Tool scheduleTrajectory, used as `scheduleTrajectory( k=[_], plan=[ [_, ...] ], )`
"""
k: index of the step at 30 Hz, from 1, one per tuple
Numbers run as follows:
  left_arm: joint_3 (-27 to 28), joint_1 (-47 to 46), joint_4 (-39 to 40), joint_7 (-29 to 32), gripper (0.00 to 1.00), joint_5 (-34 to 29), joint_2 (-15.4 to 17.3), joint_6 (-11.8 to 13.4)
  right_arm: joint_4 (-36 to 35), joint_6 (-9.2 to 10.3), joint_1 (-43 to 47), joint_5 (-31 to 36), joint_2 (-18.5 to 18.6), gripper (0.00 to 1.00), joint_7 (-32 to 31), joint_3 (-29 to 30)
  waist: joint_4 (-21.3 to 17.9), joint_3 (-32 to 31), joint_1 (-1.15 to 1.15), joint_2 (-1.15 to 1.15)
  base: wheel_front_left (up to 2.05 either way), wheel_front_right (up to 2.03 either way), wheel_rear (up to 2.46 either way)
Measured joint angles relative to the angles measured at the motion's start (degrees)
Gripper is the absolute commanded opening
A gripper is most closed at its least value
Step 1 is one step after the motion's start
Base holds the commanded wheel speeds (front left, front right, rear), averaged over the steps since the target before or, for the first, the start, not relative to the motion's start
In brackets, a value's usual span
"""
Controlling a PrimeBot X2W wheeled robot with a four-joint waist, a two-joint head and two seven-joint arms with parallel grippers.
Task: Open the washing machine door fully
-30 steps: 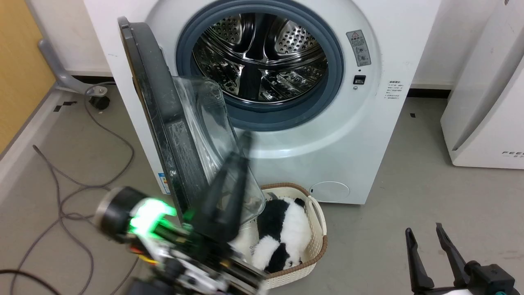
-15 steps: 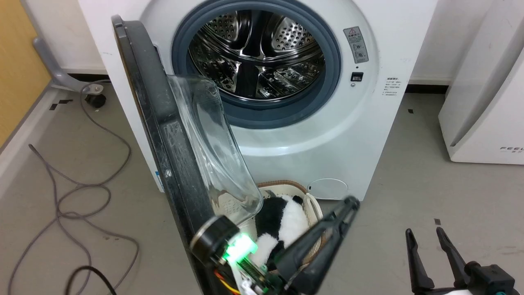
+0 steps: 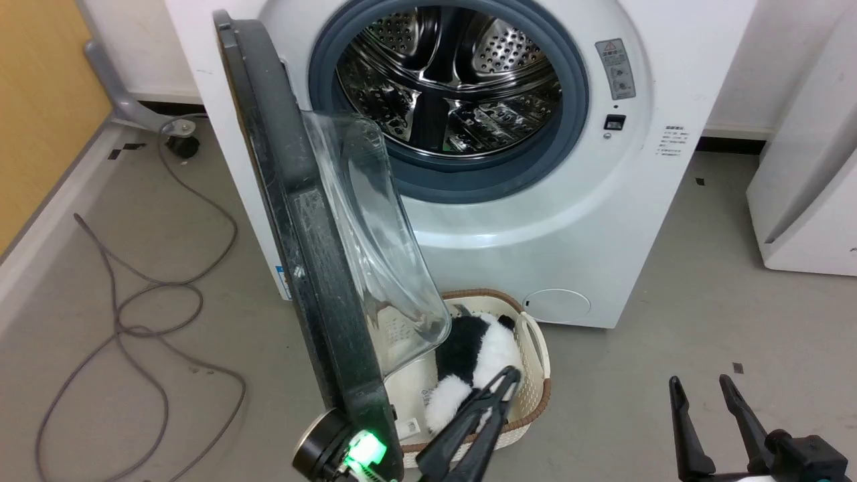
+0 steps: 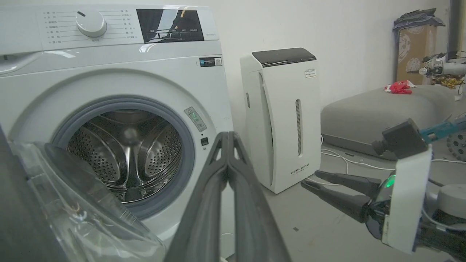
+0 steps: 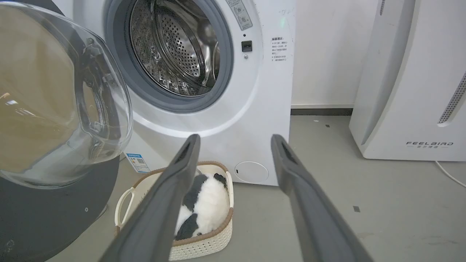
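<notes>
Steel of the drum point(image 3: 455, 80) shows in the upper middle of the head view, ringed by the grey rubber seal point(image 3: 574, 127), and we see the washing machine point(image 3: 569, 227) across the top of the frame. Its door point(image 3: 294, 201) stands swung out from the machine's left side. It runs from the upper left down toward the bottom centre, so we look almost along its black edge. The clear glass bowl point(image 3: 381, 254) bulges toward the right. The door stands roughly square to the front of the machine, not folded back beside it.

At the bottom centre we find the left end effector point(image 3: 507, 376), its two dark fingers pressed together and pinching nothing. Its tips lie just right of the door's lower edge, clear of it, in front of the basket point(image 3: 539, 355). Nearer the wrist we cannot tell whether anything touches the rim. The basket sits on the floor point(image 3: 669, 321) against the foot of the machine, with a black-and-white plush toy point(image 3: 482, 348) inside.

At the lower right the right end effector point(image 3: 699, 383) has its fingers spread and empty, above the floor and well apart from the door. A grey cable point(image 3: 134, 314) loops across the floor at the left, and a white appliance point(image 3: 803, 201) stands at the right edge.
</notes>
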State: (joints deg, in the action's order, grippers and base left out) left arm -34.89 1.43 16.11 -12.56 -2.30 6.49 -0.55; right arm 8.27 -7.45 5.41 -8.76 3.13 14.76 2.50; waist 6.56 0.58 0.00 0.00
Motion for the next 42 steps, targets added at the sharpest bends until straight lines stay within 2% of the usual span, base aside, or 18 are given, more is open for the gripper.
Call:
scheduleTrajectory(
  k=[6,16,23,31,42],
  plan=[
    [2.41,1.32,-5.55,-0.10,0.00,1.79,0.92,1.43,0.20,0.00,0.01,0.00,0.00,1.00,0.00,0.35,1.08,0.37,0.00,0.00,0.00,0.00,0.00],
    [4.50,0.91,-12.10,-1.16,0.00,2.66,1.78,2.36,0.38,0.00,-0.01,0.03,-0.04,1.00,-0.01,0.49,4.41,1.26,0.00,0.00,0.00,0.00,0.00],
    [4.58,0.87,-13.58,-1.69,0.00,3.20,1.72,2.66,0.38,0.00,-0.02,0.12,-0.07,1.00,0.00,0.01,7.77,1.57,0.00,0.00,0.00,0.00,0.00],
    [6.73,1.26,-13.73,-2.04,0.00,4.13,2.99,4.61,0.38,0.00,-0.01,0.12,-0.07,1.00,0.00,0.09,11.91,1.59,0.00,0.00,0.00,0.00,0.00],
    [14.78,1.58,-14.85,-2.12,0.00,7.59,5.90,7.68,0.25,0.00,-0.09,0.23,-0.08,1.00,0.00,0.03,16.62,2.65,0.00,0.00,0.00,0.00,0.00]
  ],
)
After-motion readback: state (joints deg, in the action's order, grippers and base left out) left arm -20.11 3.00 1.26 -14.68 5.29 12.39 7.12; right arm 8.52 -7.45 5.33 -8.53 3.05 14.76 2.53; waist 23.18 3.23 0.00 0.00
